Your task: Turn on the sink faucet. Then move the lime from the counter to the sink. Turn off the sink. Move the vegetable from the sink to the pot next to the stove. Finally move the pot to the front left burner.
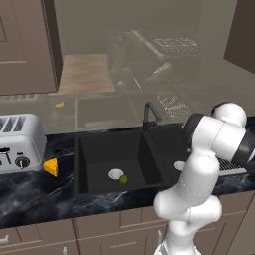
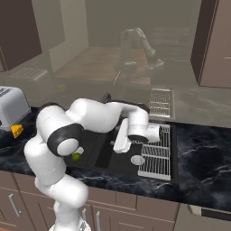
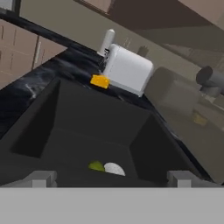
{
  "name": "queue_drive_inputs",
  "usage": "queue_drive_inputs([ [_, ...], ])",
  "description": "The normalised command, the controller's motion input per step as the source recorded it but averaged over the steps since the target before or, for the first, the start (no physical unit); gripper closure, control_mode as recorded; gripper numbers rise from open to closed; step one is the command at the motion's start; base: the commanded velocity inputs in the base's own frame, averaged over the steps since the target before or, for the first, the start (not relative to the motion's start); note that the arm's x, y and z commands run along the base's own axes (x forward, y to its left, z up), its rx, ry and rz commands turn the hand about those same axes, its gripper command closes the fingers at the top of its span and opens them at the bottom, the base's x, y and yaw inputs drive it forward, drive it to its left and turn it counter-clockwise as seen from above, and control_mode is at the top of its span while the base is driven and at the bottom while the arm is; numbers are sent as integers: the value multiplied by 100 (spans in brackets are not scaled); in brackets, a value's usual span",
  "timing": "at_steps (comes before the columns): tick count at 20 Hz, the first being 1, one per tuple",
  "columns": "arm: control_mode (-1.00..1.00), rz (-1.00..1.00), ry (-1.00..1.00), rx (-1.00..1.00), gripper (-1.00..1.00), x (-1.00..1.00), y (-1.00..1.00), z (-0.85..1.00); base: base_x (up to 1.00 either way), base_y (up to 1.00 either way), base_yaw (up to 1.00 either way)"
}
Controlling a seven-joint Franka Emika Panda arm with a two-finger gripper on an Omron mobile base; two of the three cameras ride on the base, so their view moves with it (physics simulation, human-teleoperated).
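While the lime (image 1: 123, 179) rests beside the drain (image 1: 115, 174), end effector (image 3: 112, 177) spread apart above sink (image 1: 94, 149)

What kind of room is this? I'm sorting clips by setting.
A kitchen, rendered rather than real. A black double sink with a gooseneck faucet is set into a marble-look counter, a toaster stands to its left, and wooden cabinets run below. A lime lies in the sink.

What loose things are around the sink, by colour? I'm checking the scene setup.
Yellow-green: 1, the lime in the sink
Orange-yellow: 1, the cheese wedge on the counter
White: 1, the toaster
Total: 3
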Motion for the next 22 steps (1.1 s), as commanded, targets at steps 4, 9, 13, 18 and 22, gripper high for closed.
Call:
queue_drive_inputs([
  [4, -100, 2, 0, -6, -100, -24, 51, 15, 0, 0, 0],
  [9, -100, 6, 0, -11, -100, -29, 55, 22, 0, 0, 0],
  [13, -100, 8, -1, -13, -100, -24, 59, 25, 0, 0, 0],
  [18, -100, 10, 0, -15, -100, -6, 64, 11, 0, 0, 0],
  [22, -100, 14, 0, -14, -100, 0, 71, 0, 0, 0, 0],
])
